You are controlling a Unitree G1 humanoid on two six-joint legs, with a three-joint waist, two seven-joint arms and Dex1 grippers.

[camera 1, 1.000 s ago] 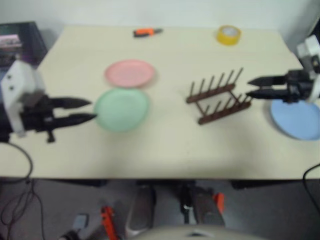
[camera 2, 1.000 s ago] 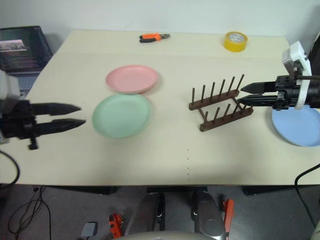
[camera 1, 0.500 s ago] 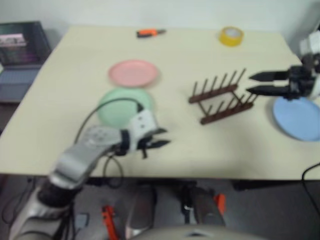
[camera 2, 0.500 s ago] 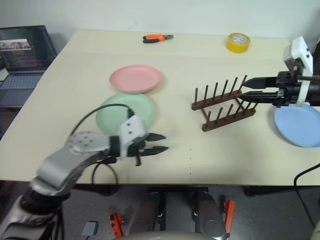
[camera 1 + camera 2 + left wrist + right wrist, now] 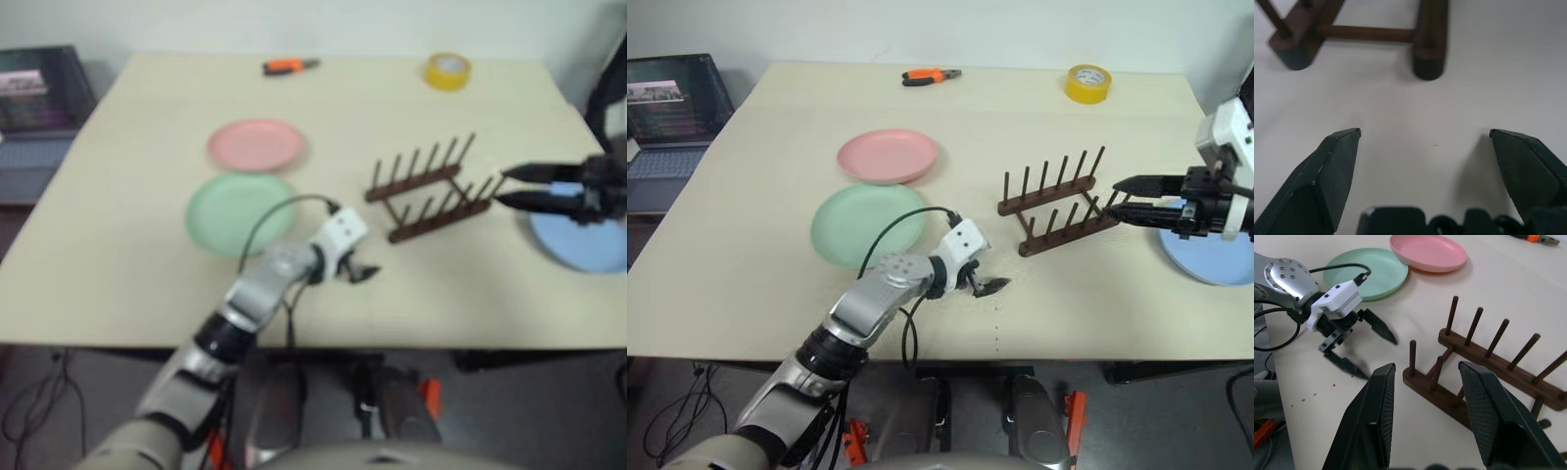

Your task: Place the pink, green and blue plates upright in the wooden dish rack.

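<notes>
A: Where does everything sit?

B: In the right eye view the pink plate (image 5: 888, 156) lies flat upper left of centre, the green plate (image 5: 865, 224) just below it, and the blue plate (image 5: 1213, 253) at the right edge. The wooden dish rack (image 5: 1061, 204) stands right of centre, empty.

A: And the arms?

B: The left gripper (image 5: 988, 286) is low over the bare tabletop (image 5: 1097, 304) in the middle of the frame, jaws spread wide with nothing between them, pointing at the rack's near end. The right gripper (image 5: 1123, 197) hovers at the rack's right end, jaws parted, also empty.

A: So how should this step go?

B: My guess is the left gripper means to steady the rack. It should close on a base rail, not on the thin pegs, and press gently so the rack doesn't skid. Then the right can take the blue plate by its rim and drop it between pegs.
</notes>
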